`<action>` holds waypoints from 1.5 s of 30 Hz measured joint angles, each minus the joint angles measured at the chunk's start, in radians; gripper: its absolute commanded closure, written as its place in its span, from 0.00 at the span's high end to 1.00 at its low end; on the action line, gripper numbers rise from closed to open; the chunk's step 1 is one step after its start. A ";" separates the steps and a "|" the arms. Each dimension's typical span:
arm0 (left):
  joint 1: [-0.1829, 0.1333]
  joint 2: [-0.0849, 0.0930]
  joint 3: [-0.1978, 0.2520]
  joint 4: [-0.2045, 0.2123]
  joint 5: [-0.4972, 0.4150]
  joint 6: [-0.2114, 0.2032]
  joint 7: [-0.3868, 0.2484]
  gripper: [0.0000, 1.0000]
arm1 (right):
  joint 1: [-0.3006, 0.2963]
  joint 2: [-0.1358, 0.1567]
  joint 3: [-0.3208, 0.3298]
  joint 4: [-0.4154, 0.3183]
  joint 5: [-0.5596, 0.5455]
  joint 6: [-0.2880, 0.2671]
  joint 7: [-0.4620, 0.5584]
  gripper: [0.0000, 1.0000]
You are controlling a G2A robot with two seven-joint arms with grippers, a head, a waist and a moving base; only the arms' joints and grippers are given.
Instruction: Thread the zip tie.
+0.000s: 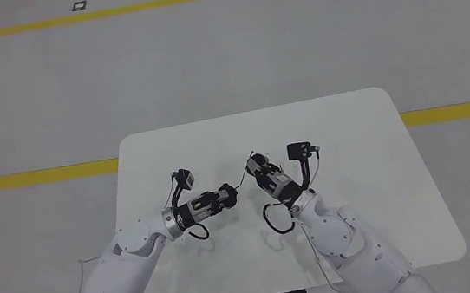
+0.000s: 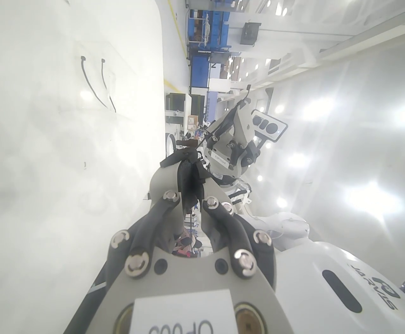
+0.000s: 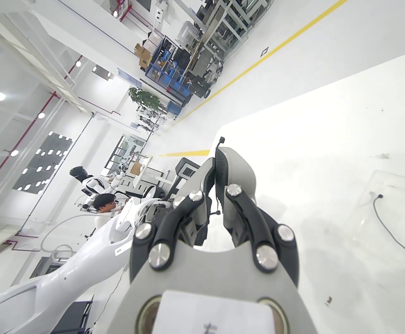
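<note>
The right gripper [image 3: 216, 159], pressed together on the zip tie [image 3: 220, 140], holds its head proud of the fingertips above the middle of the table [image 1: 346, 125], while the left gripper [image 2: 186, 164], likewise clamped, seems to pinch the tail alongside, likely to line tail with head.

Close work over the middle of the table [image 1: 347, 134]
The left claw [image 2: 188, 167] and right claw [image 3: 216, 159], both pinching the zip tie [image 3: 221, 139], leave a clear gap between them; spare ties [image 2: 83, 60] on a clear sheet [image 2: 121, 63] lie well apart, with broad bare table beyond.
</note>
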 measured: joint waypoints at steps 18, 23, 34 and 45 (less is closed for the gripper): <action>0.000 0.000 0.000 0.000 0.000 0.000 0.000 0.00 | 0.013 -0.007 -0.015 0.014 -0.012 0.019 -0.003 0.00; 0.000 0.000 0.000 0.000 0.000 0.000 0.000 0.00 | 0.011 -0.008 -0.015 0.013 -0.015 0.023 0.004 0.00; 0.000 0.000 0.000 0.000 0.000 0.000 0.000 0.00 | 0.003 -0.008 -0.011 -0.003 -0.020 0.015 0.001 0.00; 0.000 0.000 0.000 0.000 0.000 0.000 0.000 0.00 | -0.003 -0.009 -0.012 -0.009 -0.025 0.016 0.009 0.00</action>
